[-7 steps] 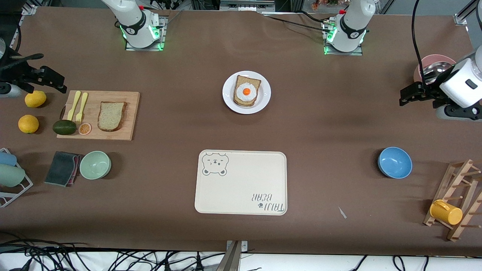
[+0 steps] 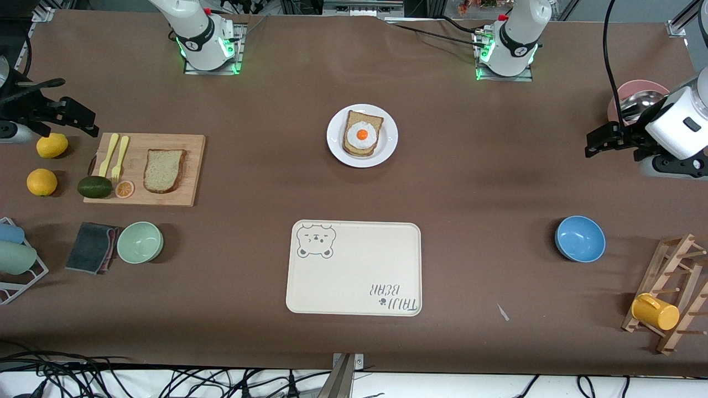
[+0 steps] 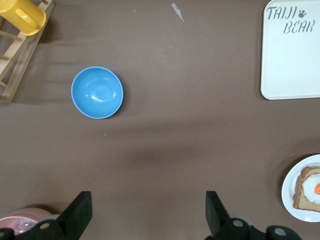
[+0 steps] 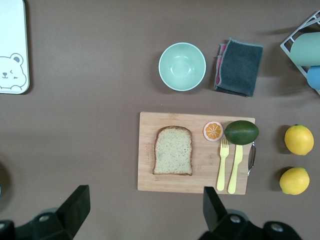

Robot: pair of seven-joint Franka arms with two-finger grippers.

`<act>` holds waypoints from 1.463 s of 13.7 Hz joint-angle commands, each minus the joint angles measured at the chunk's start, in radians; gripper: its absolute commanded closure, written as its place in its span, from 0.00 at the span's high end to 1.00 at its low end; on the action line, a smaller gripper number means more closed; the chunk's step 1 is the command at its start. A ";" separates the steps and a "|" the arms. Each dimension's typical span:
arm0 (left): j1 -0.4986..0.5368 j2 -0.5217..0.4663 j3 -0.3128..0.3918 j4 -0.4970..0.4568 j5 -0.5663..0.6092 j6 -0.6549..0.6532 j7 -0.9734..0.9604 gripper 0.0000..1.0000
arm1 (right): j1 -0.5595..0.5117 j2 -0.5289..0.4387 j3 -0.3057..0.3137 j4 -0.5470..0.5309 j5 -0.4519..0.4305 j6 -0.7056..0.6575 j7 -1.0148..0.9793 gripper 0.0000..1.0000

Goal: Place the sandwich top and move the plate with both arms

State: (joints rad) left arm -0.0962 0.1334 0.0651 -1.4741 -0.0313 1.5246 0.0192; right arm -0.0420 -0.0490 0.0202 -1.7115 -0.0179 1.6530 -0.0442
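Pale, speckled and brown-crusted, the sandwich top (image 2: pixel 164 170) lies flat on the wooden cutting board (image 2: pixel 145 197) toward the right arm's end of the surface, beside an orange slice (image 2: pixel 124 189), an avocado (image 2: pixel 94 187) and two yellow utensils (image 2: pixel 114 155). Nothing grips it, so by my reading the task has not started: the slice is not yet picked up.

The plate (image 2: pixel 334 146) sits mid-surface between the two arm bases, carrying the darker slice with the fried egg (image 2: pixel 362 134) and no top on it. It lies farther from the front camera than the cream tray (image 2: pixel 354 276), which holds nothing.

The right gripper (image 4: pixel 142 207) hangs over the surface near the cutting board, fingers spread wide and holding nothing. The left gripper (image 3: pixel 149 212) hovers at the left arm's end, above bare surface near the blue bowl (image 3: pixel 97 92), also spread apart with nothing between its fingers.

What is left, I judge: grasp the slice, lay it on the egg, then move the plate with both arms.
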 commanded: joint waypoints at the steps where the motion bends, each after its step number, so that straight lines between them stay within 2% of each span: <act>1: 0.019 0.011 -0.001 0.001 -0.033 0.020 -0.008 1.00 | -0.010 -0.023 0.009 -0.020 0.013 0.008 0.004 1.00; 4: 0.029 0.008 -0.001 0.001 -0.032 0.055 -0.007 1.00 | -0.010 -0.022 0.009 -0.022 0.015 0.010 0.006 1.00; 20: 0.029 0.008 0.001 -0.002 -0.016 0.054 -0.013 1.00 | -0.010 -0.020 0.010 -0.022 0.013 0.001 0.006 1.00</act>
State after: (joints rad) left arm -0.0704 0.1462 0.0662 -1.4744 -0.0425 1.5778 0.0119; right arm -0.0420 -0.0490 0.0216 -1.7126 -0.0179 1.6522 -0.0442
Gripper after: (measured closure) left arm 0.000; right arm 0.000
